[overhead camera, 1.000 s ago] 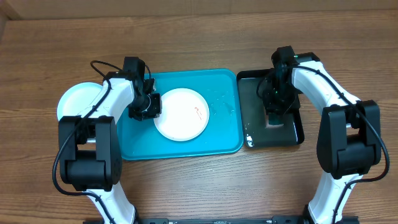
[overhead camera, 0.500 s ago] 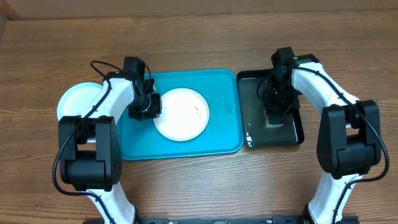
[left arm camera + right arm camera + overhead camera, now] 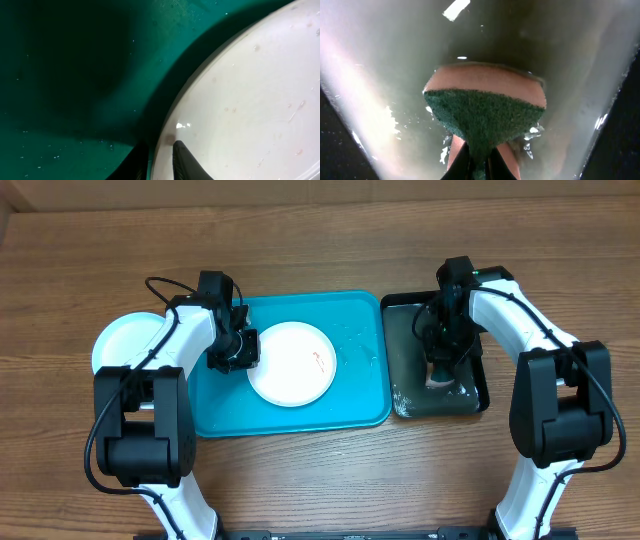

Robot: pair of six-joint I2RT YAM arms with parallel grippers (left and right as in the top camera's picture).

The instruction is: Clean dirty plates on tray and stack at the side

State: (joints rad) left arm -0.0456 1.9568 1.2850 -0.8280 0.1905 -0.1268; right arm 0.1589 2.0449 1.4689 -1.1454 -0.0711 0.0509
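A white plate (image 3: 295,365) with a small red smear lies on the teal tray (image 3: 350,395). My left gripper (image 3: 238,352) is at its left edge. In the left wrist view the left gripper (image 3: 160,147) has one finger on the white plate (image 3: 250,100) and one outside it over the tray (image 3: 75,75), part open at the rim. A second pale plate (image 3: 120,345) rests on the table left of the tray. My right gripper (image 3: 440,370) is down in the black tray (image 3: 405,330). In the right wrist view the right gripper (image 3: 480,152) is shut on a green-and-orange sponge (image 3: 485,110) in cloudy water.
The black tray holds murky, foamy water and stands right beside the teal tray. Water drops dot the teal tray's right part. Both arms reach in from the table's front edge.
My right gripper has squeezed shut on the sponge, and the water in the black tray has turned cloudier and foamier. The left arm and the plates have not moved.
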